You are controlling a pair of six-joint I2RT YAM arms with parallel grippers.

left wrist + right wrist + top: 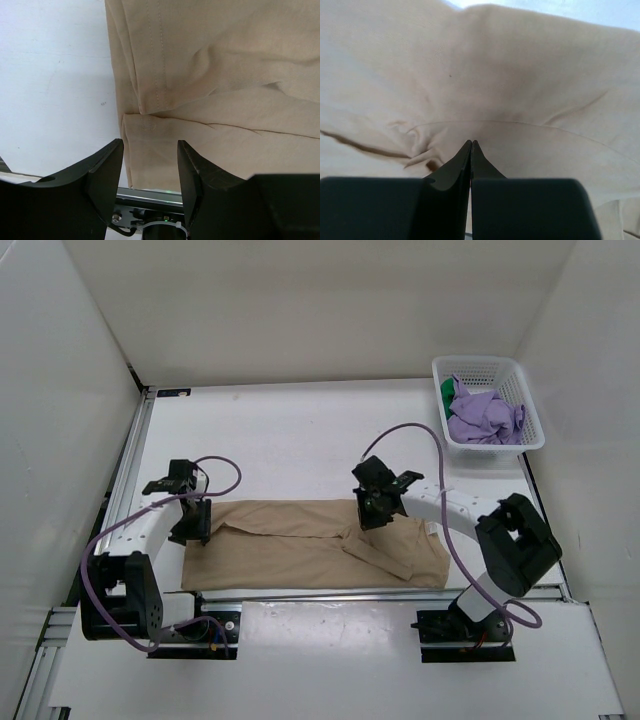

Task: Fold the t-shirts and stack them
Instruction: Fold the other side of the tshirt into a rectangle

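In the white lattice basket [497, 450] at the far right corner of the desk [300, 430] we see the light purple t-shirt [485, 418] crumpled, with the green t-shirt [447, 390] tucked behind it. The tan trousers lie spread on the desk near the arms. The left pincer [150, 150] hangs spread over their left edge. The right pincer [471, 145] is pressed together, tips at a pucker of tan cloth; we cannot tell whether it grips any.

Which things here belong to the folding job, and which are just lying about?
Job: tan trousers; purple t-shirt; green t-shirt.
Lying about: white basket, holding the purple and green ones.
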